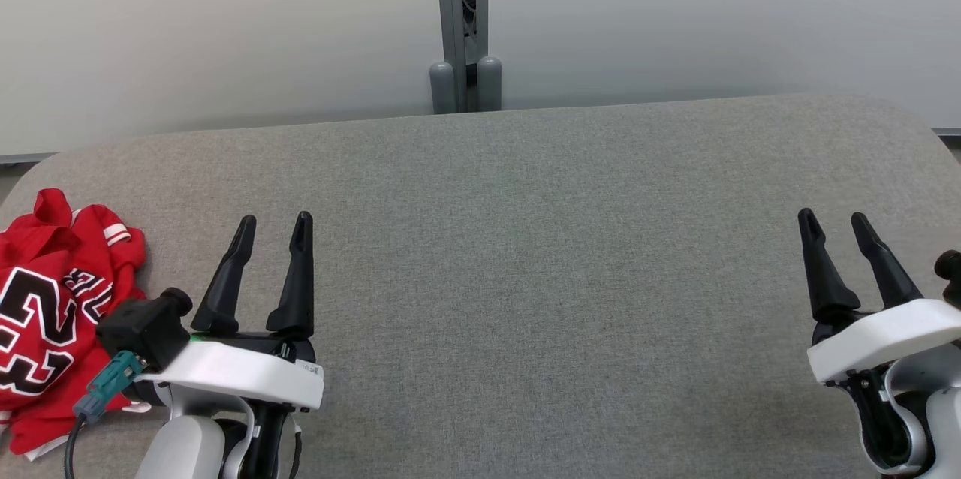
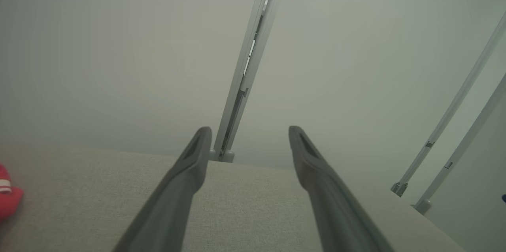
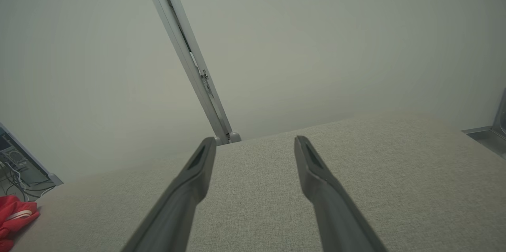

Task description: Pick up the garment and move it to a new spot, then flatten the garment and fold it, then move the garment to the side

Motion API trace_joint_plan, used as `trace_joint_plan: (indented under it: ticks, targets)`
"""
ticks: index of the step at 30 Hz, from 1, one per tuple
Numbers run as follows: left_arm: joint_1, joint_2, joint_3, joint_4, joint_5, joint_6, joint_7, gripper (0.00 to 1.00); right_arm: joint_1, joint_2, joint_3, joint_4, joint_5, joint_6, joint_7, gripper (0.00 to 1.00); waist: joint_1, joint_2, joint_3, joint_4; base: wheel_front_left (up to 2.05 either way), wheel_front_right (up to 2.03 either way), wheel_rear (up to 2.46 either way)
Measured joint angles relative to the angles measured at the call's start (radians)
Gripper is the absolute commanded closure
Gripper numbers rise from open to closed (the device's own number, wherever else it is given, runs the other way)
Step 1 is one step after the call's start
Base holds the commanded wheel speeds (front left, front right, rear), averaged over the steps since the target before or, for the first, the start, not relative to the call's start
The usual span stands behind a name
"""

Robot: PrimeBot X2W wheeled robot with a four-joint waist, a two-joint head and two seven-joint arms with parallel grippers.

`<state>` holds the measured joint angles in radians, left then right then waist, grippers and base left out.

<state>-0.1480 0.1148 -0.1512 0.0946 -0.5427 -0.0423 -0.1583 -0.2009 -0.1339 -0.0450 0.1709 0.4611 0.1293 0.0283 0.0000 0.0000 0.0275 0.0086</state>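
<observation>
A crumpled red jersey with a white and black "23" lies at the table's left edge, beside my left wrist. A corner of the jersey peeks in at the left of the left wrist view, and another bit of the jersey sits low left in the right wrist view. My left gripper is open just right of the garment, with nothing between its fingers. At the far right my right gripper hovers open too, far from the jersey.
The grey fabric-covered table stretches between both grippers. Behind it stand a pale wall and a grey metal post. In the right wrist view, cables and equipment show beyond the table's left end.
</observation>
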Motion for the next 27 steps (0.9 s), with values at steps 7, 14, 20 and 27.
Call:
trace_joint_plan:
  ticks: [7,14,20,27]
  targets:
    - [0.022,0.001,0.010,0.001,0.063,0.016,0.035,0.00,0.007,0.011,0.017,0.012,-0.073,0.000,-0.041,0.00,0.0000,0.0000,0.000,0.002,0.00,0.00,0.00]
    - [0.033,0.004,0.017,0.002,0.127,0.028,0.054,0.00,0.026,0.028,0.019,0.030,-0.132,0.000,-0.072,0.00,0.0000,0.0000,-0.002,0.001,0.00,0.00,0.00]
    - [0.039,0.005,0.023,0.008,0.165,0.032,0.076,0.00,0.037,0.040,0.020,0.041,-0.166,0.000,-0.083,0.00,0.0000,0.0000,-0.003,0.001,0.00,0.00,0.00]
    - [0.040,0.004,0.035,0.008,0.205,0.041,0.088,0.00,0.045,0.057,0.023,0.043,-0.202,0.000,-0.101,0.00,0.0000,0.0000,-0.002,0.000,0.00,0.00,0.00]
